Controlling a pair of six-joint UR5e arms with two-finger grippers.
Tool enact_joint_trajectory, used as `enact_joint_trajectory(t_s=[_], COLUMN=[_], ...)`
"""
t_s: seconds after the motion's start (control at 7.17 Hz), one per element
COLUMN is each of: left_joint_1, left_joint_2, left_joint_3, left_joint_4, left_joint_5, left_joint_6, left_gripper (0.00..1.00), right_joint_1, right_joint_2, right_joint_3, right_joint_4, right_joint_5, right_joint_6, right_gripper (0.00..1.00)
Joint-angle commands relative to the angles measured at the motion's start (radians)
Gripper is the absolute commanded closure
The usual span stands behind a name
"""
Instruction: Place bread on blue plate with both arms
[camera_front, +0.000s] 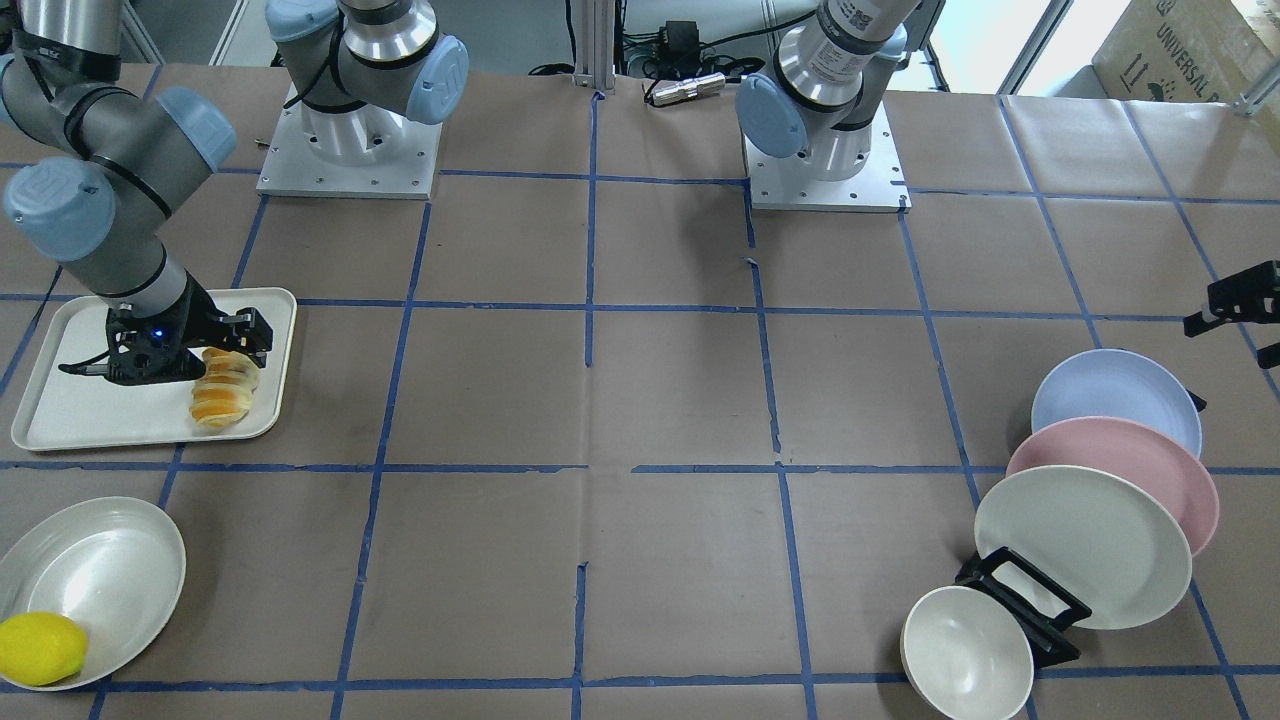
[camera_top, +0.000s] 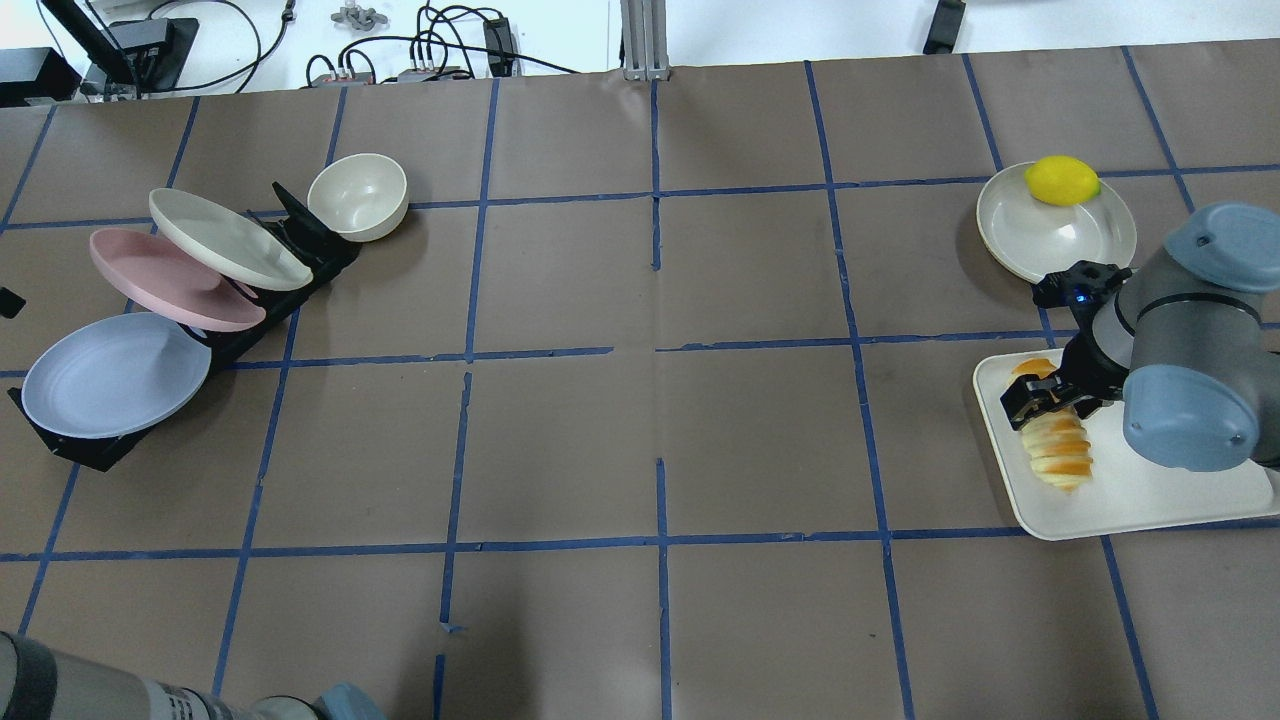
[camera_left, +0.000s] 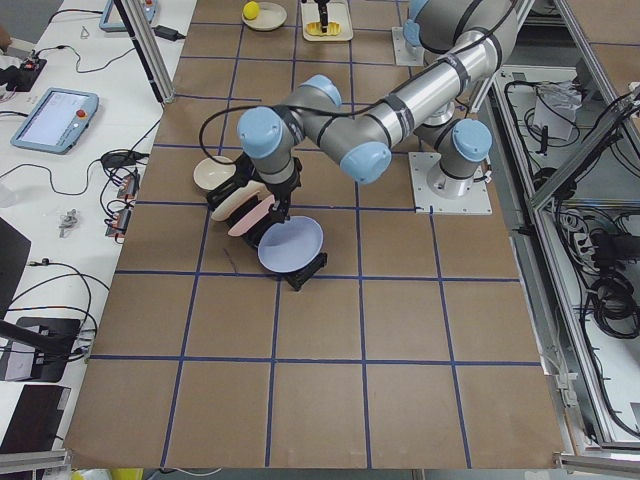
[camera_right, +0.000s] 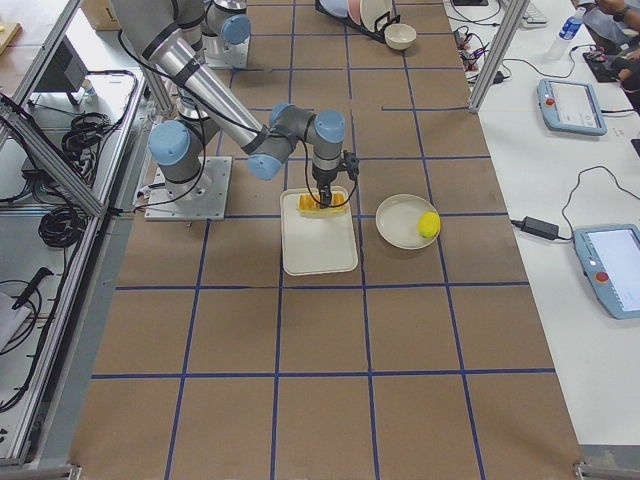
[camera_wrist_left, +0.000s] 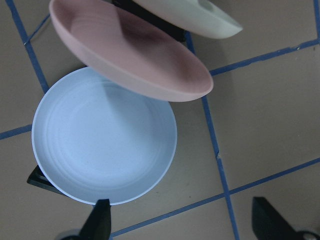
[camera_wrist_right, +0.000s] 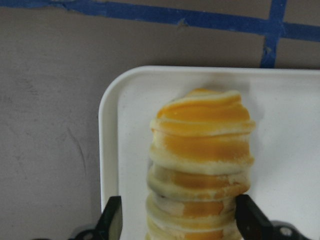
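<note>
The bread (camera_front: 225, 390), a ridged orange-and-cream loaf, lies on a white tray (camera_front: 80, 410) on my right side. My right gripper (camera_front: 225, 345) is lowered over the loaf's end. In the right wrist view the bread (camera_wrist_right: 200, 165) sits between the open fingers (camera_wrist_right: 112, 222), with a gap on one side. The blue plate (camera_front: 1115, 400) leans at the end of a black rack. My left gripper (camera_wrist_left: 182, 222) is open and empty, hovering above and beside the blue plate (camera_wrist_left: 105, 135); it shows at the edge of the front view (camera_front: 1235, 305).
A pink plate (camera_front: 1120, 480) and a cream plate (camera_front: 1085, 545) lean in the same rack (camera_front: 1030, 600) behind the blue one, with a cream bowl (camera_front: 965, 655) at its end. A lemon (camera_front: 40, 648) sits in a white dish (camera_front: 110, 570) near the tray.
</note>
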Motion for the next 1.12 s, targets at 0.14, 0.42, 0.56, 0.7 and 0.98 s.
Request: enact_joint_trajectory(t_s=[0.14, 0.42, 0.56, 0.7, 0.98], left_joint_1=[0.049, 0.024, 0.019, 0.019, 0.017], left_joint_2=[-0.259, -0.343, -0.362, -0.368, -0.366], left_joint_3=[0.152, 0.154, 0.156, 0.148, 0.136], left_joint_4=[0.000, 0.086, 0.086, 0.086, 0.083], left_joint_5=[-0.003, 0.002, 0.004, 0.004, 0.007], left_joint_6=[0.100, 0.099, 0.094, 0.091, 0.094], left_gripper=[0.01, 0.01, 0.01, 0.05, 0.42], right_joint_1=[-0.004, -0.025, -0.042, -0.042, -0.042], right_joint_2=[0.000, 0.023, 0.037, 0.046, 0.046], right_joint_3=[-0.002, -0.001, 0.001, 0.010, 0.024], right_joint_4=[-0.002, -0.007, -0.008, -0.010, -0.011], right_joint_5=[-0.019, -0.017, -0.016, -0.008, -0.003], right_joint_6=[-0.007, -0.021, -0.039, -0.039, -0.033], right_gripper=[0.17, 0.18, 0.19, 0.19, 0.20])
